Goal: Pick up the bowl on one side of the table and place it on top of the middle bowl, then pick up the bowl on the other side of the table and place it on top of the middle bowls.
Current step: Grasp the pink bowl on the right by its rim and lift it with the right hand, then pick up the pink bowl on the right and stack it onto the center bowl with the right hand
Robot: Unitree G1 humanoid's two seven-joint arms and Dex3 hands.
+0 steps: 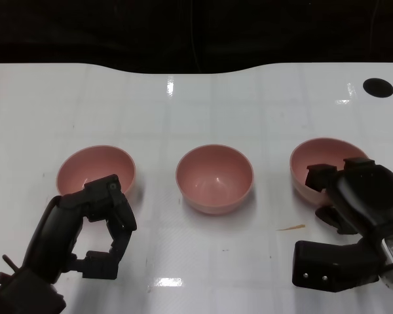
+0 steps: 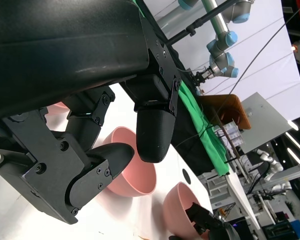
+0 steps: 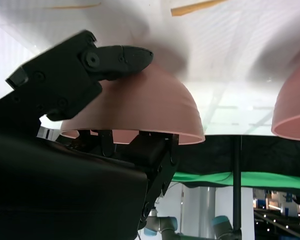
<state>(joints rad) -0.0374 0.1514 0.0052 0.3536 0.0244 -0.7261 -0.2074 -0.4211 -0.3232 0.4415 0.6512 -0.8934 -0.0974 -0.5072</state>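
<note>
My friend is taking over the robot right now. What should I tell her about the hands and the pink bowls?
Right hand: fingers over the rim and outside wall of the right bowl, which looks still on the table; the right wrist view shows the same grip.
Left hand: nearly closed, holding nothing, just in front of the left bowl.
Middle bowl: sits alone, nothing on it.
Done: no bowl stacked yet.
Left: lift the right bowl onto the middle bowl, then put the left bowl on top of both.
</note>
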